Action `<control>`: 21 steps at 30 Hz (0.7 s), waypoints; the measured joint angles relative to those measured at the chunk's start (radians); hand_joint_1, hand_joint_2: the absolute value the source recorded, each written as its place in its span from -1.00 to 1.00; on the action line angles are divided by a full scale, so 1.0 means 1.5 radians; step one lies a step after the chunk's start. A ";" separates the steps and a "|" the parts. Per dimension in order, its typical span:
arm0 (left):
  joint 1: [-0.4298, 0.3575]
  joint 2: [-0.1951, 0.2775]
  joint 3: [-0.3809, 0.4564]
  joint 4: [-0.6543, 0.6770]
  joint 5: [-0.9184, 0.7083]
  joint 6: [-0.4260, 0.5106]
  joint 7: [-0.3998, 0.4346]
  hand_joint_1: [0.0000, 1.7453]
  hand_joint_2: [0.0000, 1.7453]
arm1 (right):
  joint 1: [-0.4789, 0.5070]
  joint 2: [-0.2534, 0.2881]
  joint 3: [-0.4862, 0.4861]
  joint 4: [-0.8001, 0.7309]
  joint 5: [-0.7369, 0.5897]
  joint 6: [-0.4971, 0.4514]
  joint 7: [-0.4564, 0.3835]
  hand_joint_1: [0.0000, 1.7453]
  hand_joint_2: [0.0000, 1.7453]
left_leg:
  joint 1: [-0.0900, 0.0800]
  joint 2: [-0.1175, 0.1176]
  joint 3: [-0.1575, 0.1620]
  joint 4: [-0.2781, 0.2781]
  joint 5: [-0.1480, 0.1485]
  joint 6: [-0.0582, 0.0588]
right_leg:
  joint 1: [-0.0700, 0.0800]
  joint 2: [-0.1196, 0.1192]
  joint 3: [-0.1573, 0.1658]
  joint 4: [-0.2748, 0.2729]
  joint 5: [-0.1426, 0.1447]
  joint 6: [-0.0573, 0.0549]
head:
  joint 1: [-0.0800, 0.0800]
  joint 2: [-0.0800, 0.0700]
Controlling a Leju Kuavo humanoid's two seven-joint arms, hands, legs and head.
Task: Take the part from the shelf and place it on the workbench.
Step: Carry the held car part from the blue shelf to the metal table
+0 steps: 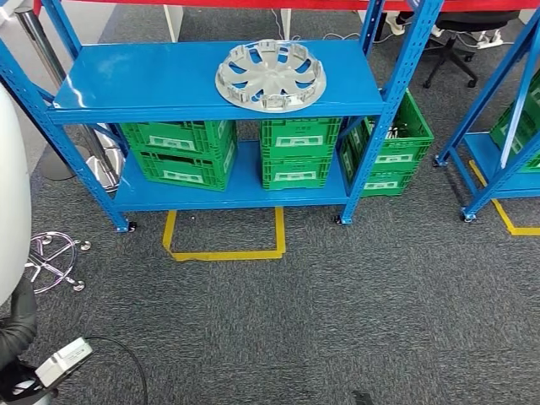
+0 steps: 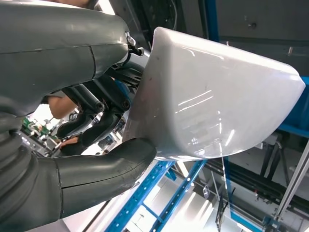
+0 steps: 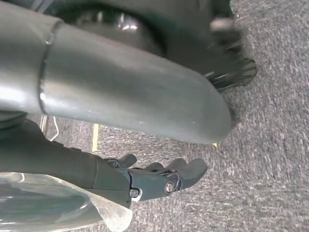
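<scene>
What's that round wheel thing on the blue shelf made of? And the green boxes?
The wheel cover looks like silver-painted plastic or metal; its matte grey sheen leaves that open. The green crates look like moulded plastic, with ribbed, slotted walls. The shelf seems glossy blue-painted metal.

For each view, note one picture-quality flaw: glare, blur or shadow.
Head view: sharp, evenly lit, the silver part clear on the blue shelf. Left wrist view: glare streaks on the white shell. Right wrist view: top right blurred; right hand fairly sharp.

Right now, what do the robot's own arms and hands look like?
The left hand has a grey ribbed cover, a thick smooth grey thumb and darker jointed fingers. The right hand shows dark grey fingers with small round screws, beneath a smooth silver-grey thumb.
</scene>
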 joint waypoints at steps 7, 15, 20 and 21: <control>-0.002 0.000 0.000 0.000 0.004 0.000 0.000 1.00 1.00 | 0.001 0.002 0.000 -0.001 0.001 -0.004 0.000 -1.00 -1.00 | 0.006 -0.004 -0.029 0.042 -0.038 -0.026 | -0.002 -0.005 0.014 -0.079 0.033 -0.012 | -0.001 0.000; -0.003 0.000 -0.001 0.001 0.006 0.000 0.000 1.00 1.00 | 0.000 0.002 0.000 -0.001 0.002 -0.004 -0.001 -1.00 -1.00 | 0.029 -0.005 0.056 0.078 -0.070 -0.057 | -0.014 -0.008 -0.086 -0.025 0.072 0.009 | -0.002 0.000; -0.006 0.001 -0.005 0.002 0.011 0.000 0.000 1.00 1.00 | 0.001 0.002 0.000 -0.001 0.004 -0.005 -0.001 -1.00 -1.00 | 0.023 -0.004 0.080 0.007 -0.075 -0.027 | -0.017 -0.007 -0.107 -0.019 0.094 0.029 | -0.002 0.000; -0.007 0.001 -0.006 0.002 0.011 0.000 0.000 1.00 1.00 | 0.002 0.002 0.000 -0.001 0.004 -0.005 -0.001 -1.00 -1.00 | 0.024 -0.003 0.070 0.007 -0.066 -0.020 | -0.017 -0.006 -0.114 -0.009 0.076 0.032 | 0.000 0.000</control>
